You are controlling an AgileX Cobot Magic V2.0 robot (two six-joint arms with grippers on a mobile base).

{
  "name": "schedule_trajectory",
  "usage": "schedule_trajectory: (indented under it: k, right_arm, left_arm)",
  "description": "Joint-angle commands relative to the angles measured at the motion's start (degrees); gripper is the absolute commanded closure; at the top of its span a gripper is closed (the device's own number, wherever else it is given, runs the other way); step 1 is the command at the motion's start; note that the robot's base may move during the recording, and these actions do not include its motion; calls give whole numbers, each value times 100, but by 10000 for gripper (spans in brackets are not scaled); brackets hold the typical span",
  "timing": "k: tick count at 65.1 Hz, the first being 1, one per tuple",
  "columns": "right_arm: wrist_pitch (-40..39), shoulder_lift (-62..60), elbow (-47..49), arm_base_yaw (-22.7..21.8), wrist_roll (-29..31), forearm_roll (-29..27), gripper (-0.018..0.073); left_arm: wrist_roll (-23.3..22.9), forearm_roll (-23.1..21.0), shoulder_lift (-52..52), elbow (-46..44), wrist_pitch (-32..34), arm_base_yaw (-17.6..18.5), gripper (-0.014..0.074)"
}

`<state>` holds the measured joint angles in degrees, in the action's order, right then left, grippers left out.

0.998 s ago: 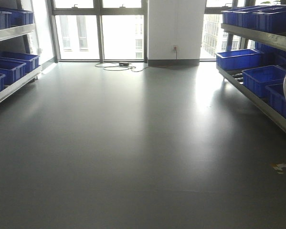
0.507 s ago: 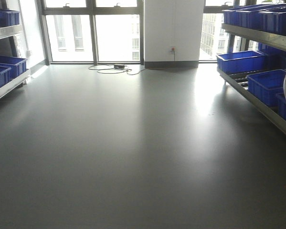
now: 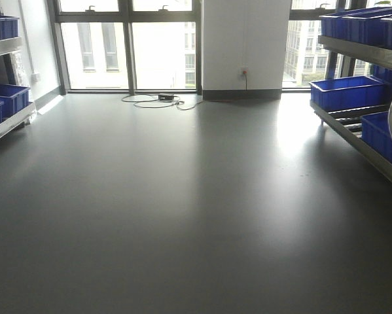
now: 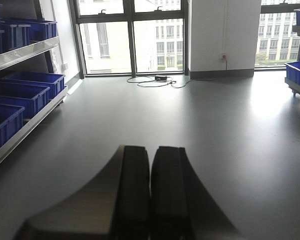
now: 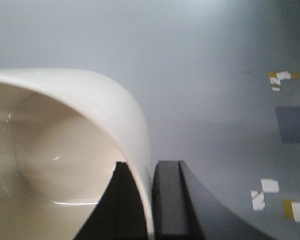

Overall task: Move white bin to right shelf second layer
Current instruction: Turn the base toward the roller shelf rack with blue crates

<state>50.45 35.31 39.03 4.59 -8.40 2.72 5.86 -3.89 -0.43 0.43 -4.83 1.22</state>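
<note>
1. white bin (image 5: 64, 150): glossy cream-white, plain; inside shaded beige.
2. right gripper (image 5: 151, 172): black pads (image 5: 167, 200), dark grey outer flank.
3. left gripper (image 4: 151, 152): black pads (image 4: 134, 190), dull grey-brown flanks.
4. floor (image 3: 182, 209): plain mid-grey, glossy, with patches of white window glare.
5. tape scraps (image 5: 282, 76): white and yellow, torn bits on the grey.
6. square patch (image 5: 292, 125): darker blue-grey than the floor.
7. crates (image 3: 343, 91): solid blue, every one in view.
8. right shelf (image 3: 356, 51): bare silver steel.
9. pillar (image 3: 241, 39): white, dark grey skirting.
10. window frames (image 3: 129, 46): black.
11. cable (image 3: 150, 101): dark.
</note>
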Motion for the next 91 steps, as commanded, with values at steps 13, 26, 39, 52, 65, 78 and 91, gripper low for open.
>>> schedule_trajectory:
  k: [13,26,39,52,65,78,91]
  right_arm:
    - [-474,-11,168,-2,37,21,511]
    - [-474,-11,168,-2,37,21,511]
    - [-474,-11,168,-2,37,21,511]
    - [-474,-11,168,-2,37,21,511]
    - [-475,-11,168,-2,37,21,511]
    - [-475,-11,168,-2,37,21,511]
    - [-481,-11,168,-2,37,21,511]
  left_arm:
    - [-15,-35,-91,211,483,-12,512]
    - [-15,-35,-91,211,483,-12,512]
    - [-15,-35,-91,211,483,-12,512]
    - [-15,-35,-91,211,483,-12,512]
    - [-15,-35,-91,211,483,-12,512]
    - [-15,-35,-91,211,483,-12,512]
    - [-15,-35,-91,211,483,-12,512]
